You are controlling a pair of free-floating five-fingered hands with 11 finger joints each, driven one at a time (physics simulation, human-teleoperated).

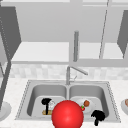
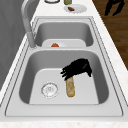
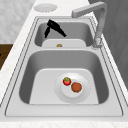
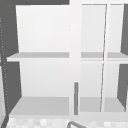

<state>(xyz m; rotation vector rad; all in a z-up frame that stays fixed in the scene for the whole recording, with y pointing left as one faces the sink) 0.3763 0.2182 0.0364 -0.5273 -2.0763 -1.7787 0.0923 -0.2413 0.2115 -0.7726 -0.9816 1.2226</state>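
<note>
Left hand hovers over the bread roll's end in your sink's left basin. You risk it slipping from so shallow a grip. Right hand hangs relaxed, open.

Bright, even, flat light, faint soft shadows in basins, overall blur, no glare

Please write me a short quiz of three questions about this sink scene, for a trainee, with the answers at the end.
1. True or false: the left hand is in the left basin, over the bread roll.
2. What lies on the plate in the right basin? A) a fork B) a strawberry and a brown patty C) a cup
3. Where is the right hand in the front view?

Key: 1 true. 2 B. 3 At the sink's front right edge, outside the basins.
</note>
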